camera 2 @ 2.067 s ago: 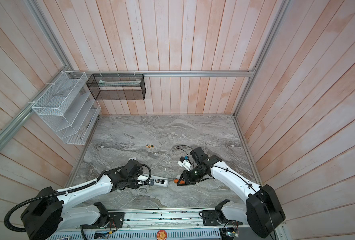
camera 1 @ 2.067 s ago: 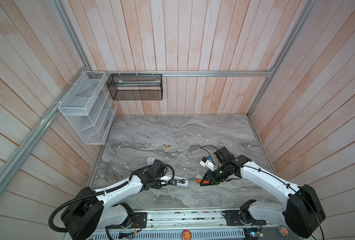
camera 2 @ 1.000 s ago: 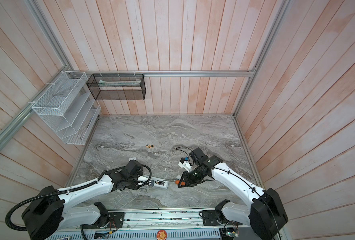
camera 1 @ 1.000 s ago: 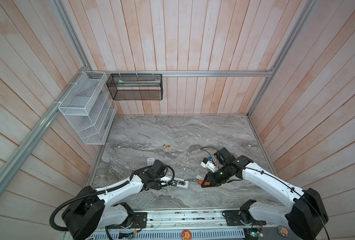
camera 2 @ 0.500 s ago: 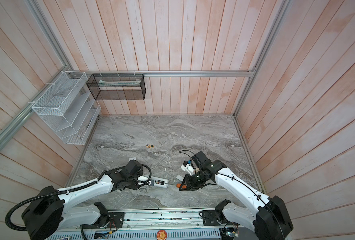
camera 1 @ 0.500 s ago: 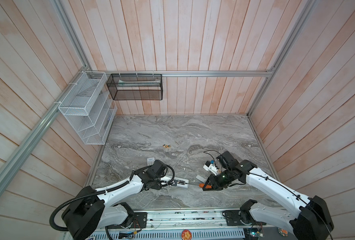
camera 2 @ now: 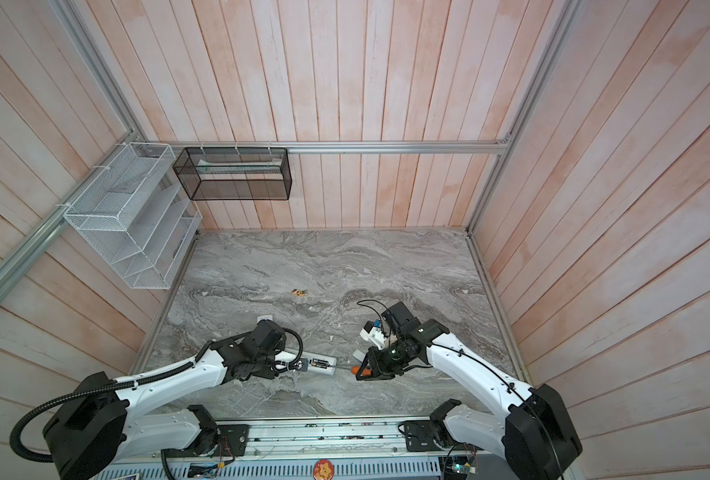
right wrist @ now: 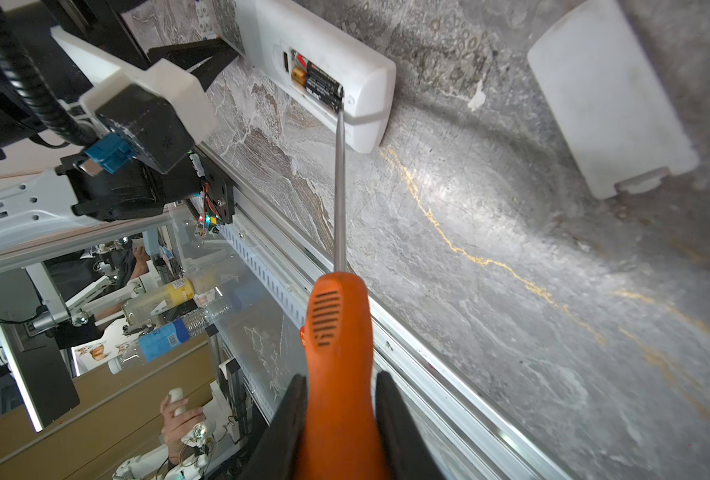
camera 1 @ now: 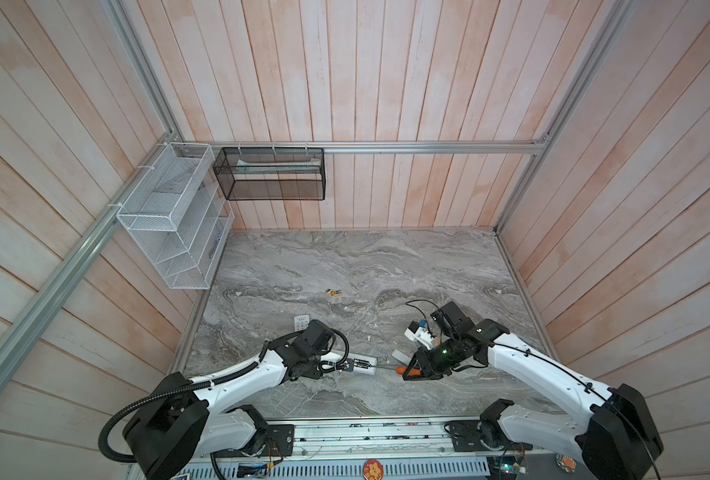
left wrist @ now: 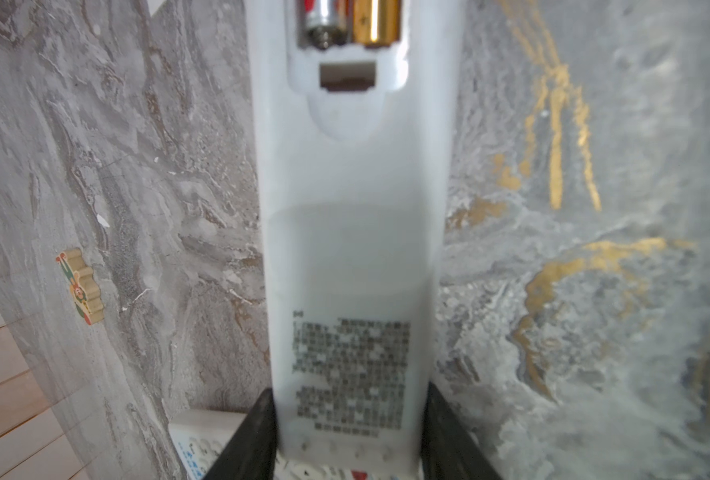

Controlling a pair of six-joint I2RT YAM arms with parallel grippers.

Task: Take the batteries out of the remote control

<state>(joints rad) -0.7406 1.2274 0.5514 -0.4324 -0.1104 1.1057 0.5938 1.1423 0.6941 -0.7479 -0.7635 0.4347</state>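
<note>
My left gripper [left wrist: 348, 390] is shut on the label end of a white remote control [left wrist: 353, 228] that lies back-up on the marble table, also seen in both top views [camera 1: 366, 366] [camera 2: 323, 366]. Its compartment is open and black batteries [right wrist: 320, 83] lie inside, one with a gold end and one with a red and silver end. My right gripper [right wrist: 341, 376] [camera 1: 413, 371] is shut on an orange-handled screwdriver [right wrist: 336, 332]. The metal shaft [right wrist: 338, 187] reaches across to the remote, and its tip touches the end of the black battery.
The white battery cover [right wrist: 611, 99] [camera 1: 399, 356] lies loose beside the right gripper. Another white remote with buttons [left wrist: 199, 436] lies under the left gripper. A small wooden piece [camera 1: 334, 293] sits mid-table. White [camera 1: 170, 216] and black [camera 1: 270, 174] wire baskets hang on the walls.
The right gripper has carried the screwdriver a little toward the table's front edge, and the shaft now lines up with the battery compartment. The left arm and the remote have not moved.
</note>
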